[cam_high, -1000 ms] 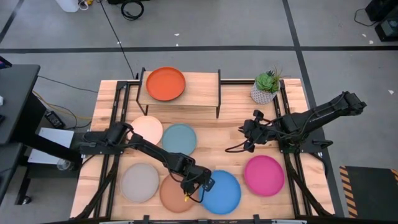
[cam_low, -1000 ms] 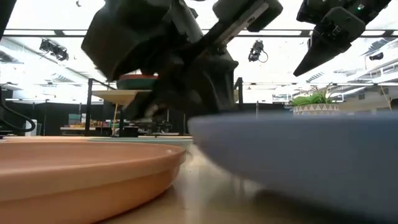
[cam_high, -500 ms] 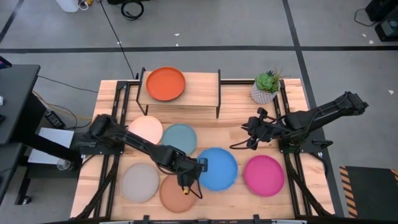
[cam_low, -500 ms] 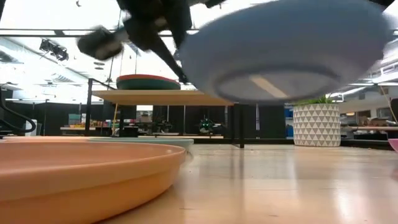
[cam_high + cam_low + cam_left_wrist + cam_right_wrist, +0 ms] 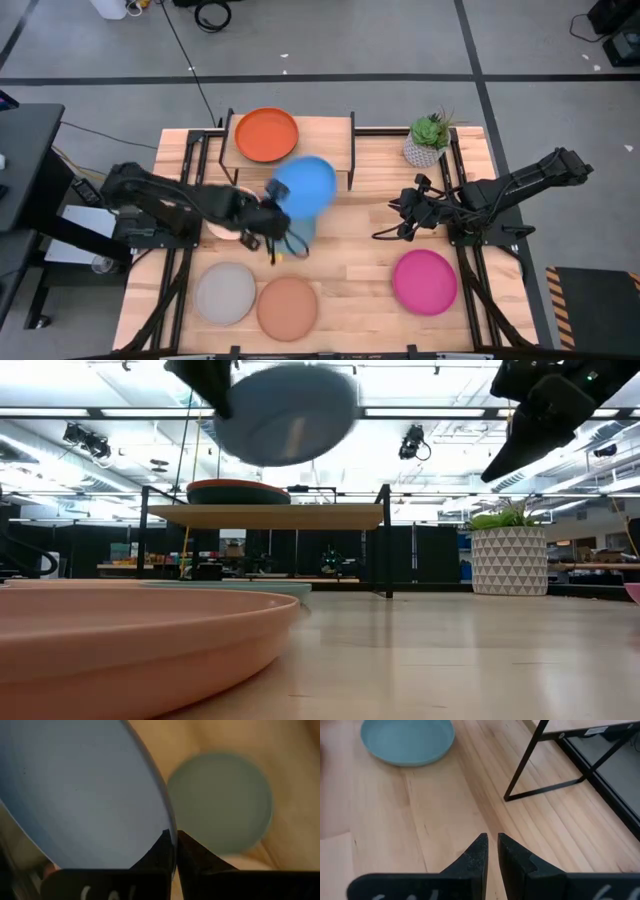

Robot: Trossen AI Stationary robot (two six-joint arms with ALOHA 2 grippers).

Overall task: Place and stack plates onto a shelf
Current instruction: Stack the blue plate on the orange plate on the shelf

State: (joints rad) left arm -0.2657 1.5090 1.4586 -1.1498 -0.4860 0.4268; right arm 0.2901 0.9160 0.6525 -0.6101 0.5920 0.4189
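One orange plate [image 5: 266, 134] is shelved; the bright blue plate [image 5: 304, 186], pinched by the left hand [image 5: 270, 216], is carried mid-frame, five remaining on the table [image 5: 360, 250], right hand [image 5: 402, 217] pressed together

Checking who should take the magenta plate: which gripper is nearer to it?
Right. The right gripper hovers just up-table of the magenta plate, jaws shut and empty. The left gripper is across the table, holding the blue plate.

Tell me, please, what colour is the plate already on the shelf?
Orange; clearest in the high view.
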